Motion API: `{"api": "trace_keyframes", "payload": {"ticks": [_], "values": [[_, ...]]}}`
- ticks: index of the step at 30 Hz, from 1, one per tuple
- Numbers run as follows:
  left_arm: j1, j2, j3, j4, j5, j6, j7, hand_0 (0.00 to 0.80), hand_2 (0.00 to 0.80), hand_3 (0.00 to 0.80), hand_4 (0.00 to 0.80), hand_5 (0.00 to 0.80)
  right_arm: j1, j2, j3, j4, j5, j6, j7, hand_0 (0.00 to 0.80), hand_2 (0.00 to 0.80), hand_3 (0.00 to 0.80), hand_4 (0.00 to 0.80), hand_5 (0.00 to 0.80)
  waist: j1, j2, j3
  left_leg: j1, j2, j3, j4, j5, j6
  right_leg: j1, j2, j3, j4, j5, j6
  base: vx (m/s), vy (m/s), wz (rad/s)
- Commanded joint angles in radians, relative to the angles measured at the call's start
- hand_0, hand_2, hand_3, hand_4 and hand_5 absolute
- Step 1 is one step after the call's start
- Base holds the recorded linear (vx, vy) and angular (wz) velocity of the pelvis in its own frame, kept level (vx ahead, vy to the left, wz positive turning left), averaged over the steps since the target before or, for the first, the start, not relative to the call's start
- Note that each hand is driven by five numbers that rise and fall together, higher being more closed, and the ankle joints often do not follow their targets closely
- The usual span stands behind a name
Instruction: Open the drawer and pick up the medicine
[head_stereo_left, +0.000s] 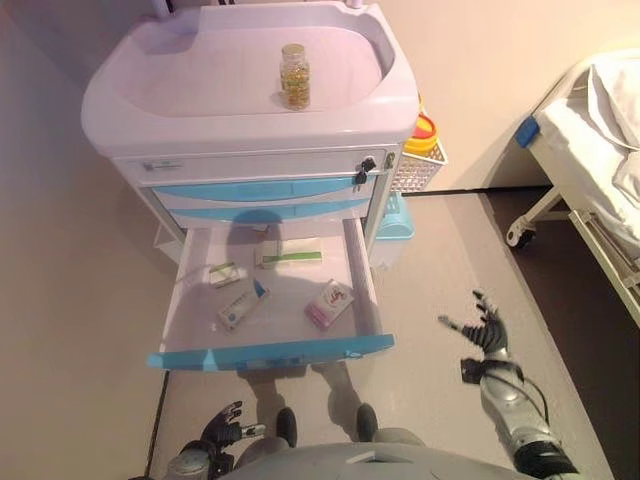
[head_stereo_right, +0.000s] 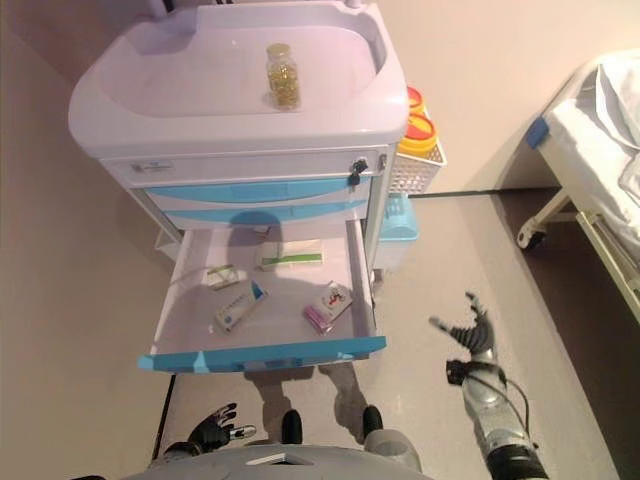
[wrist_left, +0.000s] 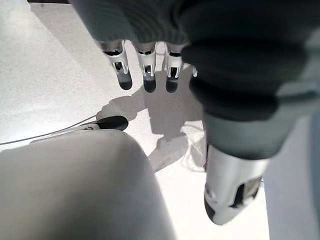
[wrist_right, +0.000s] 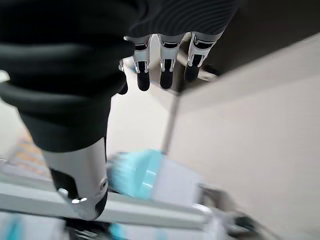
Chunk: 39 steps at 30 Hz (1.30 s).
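The bottom drawer (head_stereo_left: 365, 290) of the white medical cart (head_stereo_left: 150, 85) stands pulled out, its blue front (head_stereo_left: 270, 353) toward me. Inside lie several medicine boxes: a pink one (head_stereo_left: 329, 304), a blue-and-white one (head_stereo_left: 241, 306), a small green-striped one (head_stereo_left: 225, 273) and a long green-striped one (head_stereo_left: 291, 257). A bottle of yellow capsules (head_stereo_left: 294, 76) stands on the cart's top. My right hand (head_stereo_left: 487, 330) hovers open over the floor, right of the drawer, holding nothing. My left hand (head_stereo_left: 225, 430) hangs low below the drawer front, fingers relaxed and empty.
Two shut blue-fronted drawers (head_stereo_left: 265, 190) sit above the open one, with keys (head_stereo_left: 364, 172) hanging at the lock. A wire basket with yellow-lidded containers (head_stereo_left: 424, 150) hangs on the cart's right side. A wheeled bed (head_stereo_left: 590, 150) stands at the far right.
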Motion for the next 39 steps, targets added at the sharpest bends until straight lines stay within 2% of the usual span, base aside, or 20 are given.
{"api": "trace_keyframes", "payload": {"ticks": [1, 3, 6, 10, 17, 19, 25, 29, 35, 39], "values": [[-0.056, 0.033, -0.031, 0.038, 0.006, -0.054, 0.004, 0.000, 0.000, 0.000, 0.000, 0.000, -0.029, 0.020, 0.046, 0.042, -0.075, -0.030, 0.032, 0.000, 0.000, 0.000, 0.000, 0.000, 0.012, -0.021, 0.028, 0.021, -0.041, -0.013, 0.046, -0.135, 0.037, -0.047, -0.013, -0.019, 0.117, -0.025, 0.033, 0.000, 0.000, 0.00], [-0.069, 0.038, -0.046, 0.036, 0.024, -0.067, 0.002, 0.000, 0.000, 0.000, 0.000, 0.000, -0.023, 0.026, 0.081, 0.126, -0.116, -0.014, 0.045, 0.000, 0.000, 0.000, 0.000, 0.000, 0.012, -0.013, 0.039, 0.015, -0.042, -0.022, 0.049, -0.132, 0.042, -0.053, -0.011, -0.023, 0.131, -0.031, 0.030, 0.000, 0.000, 0.00], [-0.088, 0.053, -0.080, 0.026, 0.075, -0.077, 0.015, 0.000, 0.000, 0.000, 0.000, 0.000, -0.027, 0.030, 0.123, 0.233, -0.175, -0.024, 0.051, 0.000, 0.000, 0.000, 0.000, 0.000, 0.012, 0.000, 0.054, 0.010, -0.044, -0.032, 0.049, -0.126, 0.046, -0.062, -0.009, -0.025, 0.148, -0.038, 0.027, 0.000, 0.000, 0.00], [-0.132, 0.095, -0.186, -0.032, 0.178, -0.075, 0.049, 0.000, 0.000, 0.000, 0.000, 0.000, -0.064, 0.003, 0.183, 0.330, -0.231, -0.023, 0.078, 0.000, 0.000, 0.000, 0.000, 0.000, 0.001, 0.028, 0.095, -0.024, -0.044, -0.039, 0.074, -0.121, 0.047, -0.101, -0.006, -0.018, 0.191, -0.054, 0.019, -0.058, 0.045, 0.00], [-0.228, 0.177, -0.236, -0.266, 0.134, -0.033, 0.098, 0.000, 0.000, 0.000, 0.000, 0.000, -0.143, -0.076, 0.217, 0.325, -0.188, -0.041, 0.078, 0.000, 0.000, 0.000, 0.000, 0.000, -0.013, 0.051, 0.211, -0.151, -0.054, -0.017, 0.206, -0.130, 0.053, -0.213, 0.001, -0.010, 0.314, -0.093, -0.014, -0.108, 0.093, -0.08], [-0.268, 0.225, -0.241, -0.342, 0.132, -0.009, 0.098, 0.000, 0.000, 0.000, 0.000, 0.000, -0.164, -0.095, 0.226, 0.302, -0.175, -0.060, 0.075, 0.000, 0.000, 0.000, 0.000, 0.000, -0.016, 0.051, 0.251, -0.201, -0.059, -0.009, 0.257, -0.138, 0.057, -0.259, 0.004, -0.004, 0.356, -0.102, -0.022, -0.121, 0.062, -0.09], [-0.386, 0.374, -0.223, -0.523, 0.105, 0.099, 0.071, 0.000, 0.000, 0.000, 0.000, 0.000, -0.183, -0.133, 0.230, 0.211, -0.140, -0.069, 0.052, 0.000, 0.000, 0.000, 0.000, 0.000, -0.023, 0.038, 0.309, -0.342, -0.065, 0.018, 0.400, -0.170, 0.073, -0.397, 0.006, 0.006, 0.485, -0.125, -0.038, -0.073, 0.048, -0.08], [-0.471, 0.450, -0.192, -0.578, 0.057, 0.159, 0.025, 0.000, 0.000, 0.000, 0.000, 0.000, -0.170, -0.148, 0.211, 0.149, -0.136, -0.053, 0.051, 0.000, 0.000, 0.000, 0.000, 0.000, -0.041, 0.031, 0.330, -0.426, -0.066, 0.032, 0.492, -0.199, 0.080, -0.477, 0.014, 0.023, 0.550, -0.136, -0.049, -0.009, 0.047, -0.05], [-0.625, 0.547, -0.140, -0.553, 0.006, 0.222, -0.034, 0.000, 0.000, 0.000, 0.000, 0.000, -0.151, -0.158, 0.205, 0.115, -0.135, -0.059, 0.044, 0.000, 0.000, 0.000, 0.000, 0.000, -0.069, 0.024, 0.350, -0.522, -0.071, 0.046, 0.587, -0.232, 0.095, -0.578, 0.035, 0.052, 0.619, -0.144, -0.060, 0.015, 0.039, -0.07], [-0.746, 0.614, -0.110, -0.477, -0.022, 0.267, -0.053, 0.000, 0.000, 0.000, 0.000, 0.000, -0.139, -0.160, 0.204, 0.091, -0.152, -0.063, 0.028, 0.000, 0.000, 0.000, 0.000, 0.000, -0.087, 0.022, 0.359, -0.574, -0.074, 0.057, 0.646, -0.258, 0.106, -0.627, 0.049, 0.064, 0.659, -0.153, -0.067, 0.011, 0.043, -0.12]]}}
